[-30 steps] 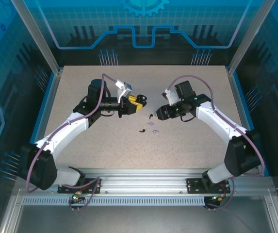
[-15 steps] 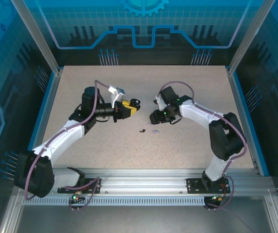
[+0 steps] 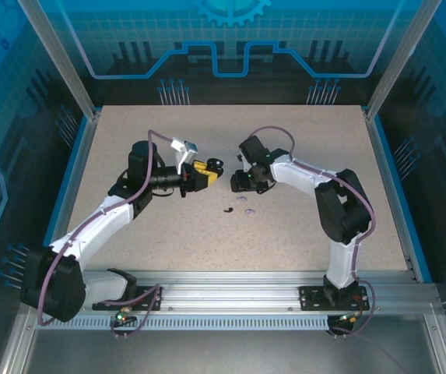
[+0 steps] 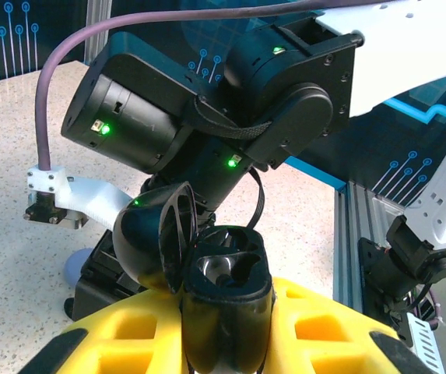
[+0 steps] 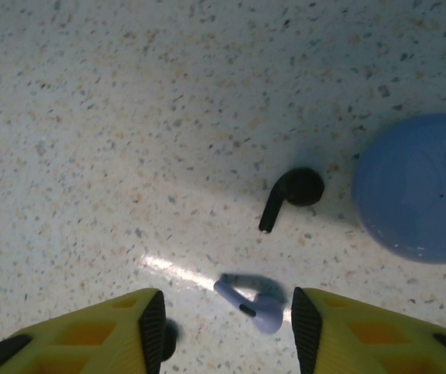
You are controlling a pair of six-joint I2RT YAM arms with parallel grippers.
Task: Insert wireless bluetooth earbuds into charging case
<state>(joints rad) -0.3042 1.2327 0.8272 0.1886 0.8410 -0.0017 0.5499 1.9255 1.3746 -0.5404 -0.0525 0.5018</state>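
1. A speckled table (image 3: pixel 129 140) sits inside a blue enclosure
2. The left gripper (image 4: pixel 226 335) stays clamped on the open black case (image 4: pixel 207 265)
3. The right gripper (image 5: pixel 223 319) has swung in, jaws apart but narrowing above the lavender earbud (image 5: pixel 254 304), with the black earbud (image 5: pixel 293 195) at its 12 o'clock; pickup looks imminent

The right tool (image 3: pixel 241 187) has slid left toward the frame's centre, its arm folding up tighter behind it, and its jaws have narrowed. The left tool (image 3: pixel 209 170) has drawn slightly left, carrying the black case (image 3: pixel 217 163).
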